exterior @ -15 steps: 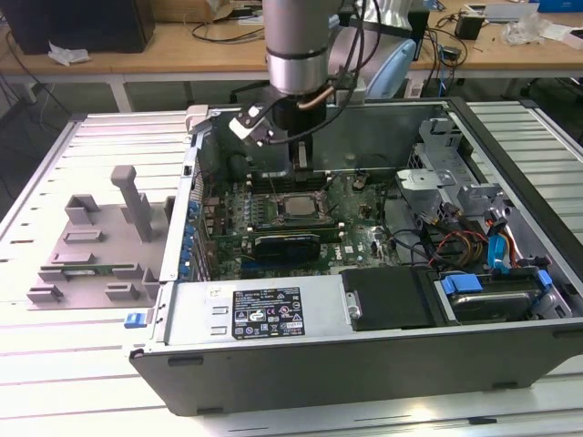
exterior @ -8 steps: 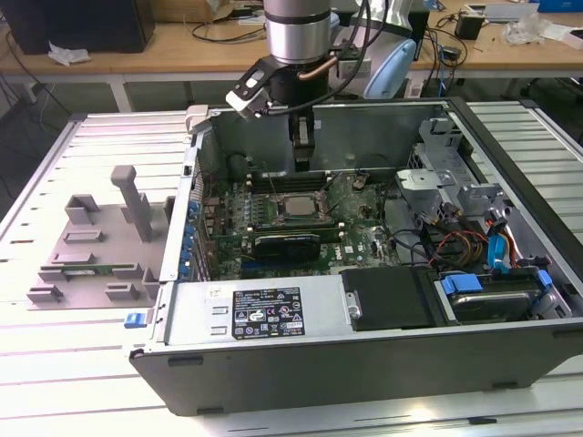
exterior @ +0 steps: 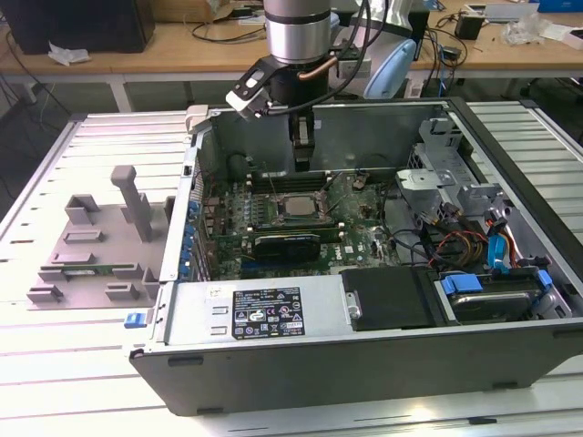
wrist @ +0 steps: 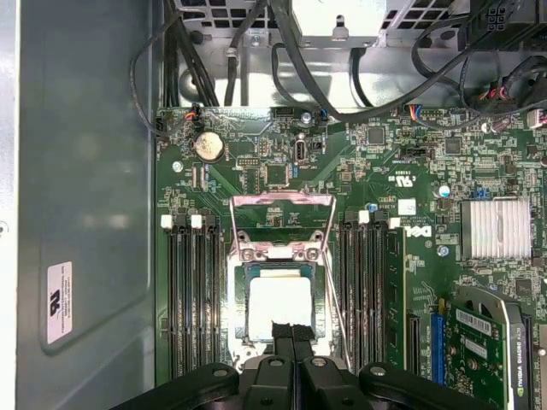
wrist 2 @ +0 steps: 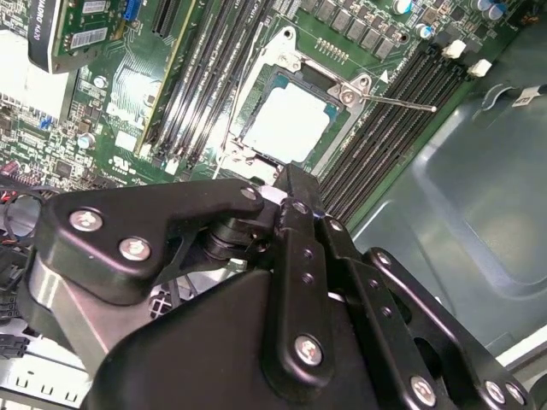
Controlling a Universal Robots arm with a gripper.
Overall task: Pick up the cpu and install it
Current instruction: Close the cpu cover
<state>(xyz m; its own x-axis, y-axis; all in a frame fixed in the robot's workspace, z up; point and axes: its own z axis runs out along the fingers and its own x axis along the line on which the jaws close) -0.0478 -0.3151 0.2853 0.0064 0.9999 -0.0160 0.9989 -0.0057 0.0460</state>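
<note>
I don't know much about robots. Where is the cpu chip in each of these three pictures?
Exterior view: the cpu lies in its socket mid-motherboard, under the gripper.
Second wrist view: the cpu is the bright square beyond the gripper's linkage.
First wrist view: the cpu sits between the memory slots.
Shared landmark: the graphics card near the socket.
</note>
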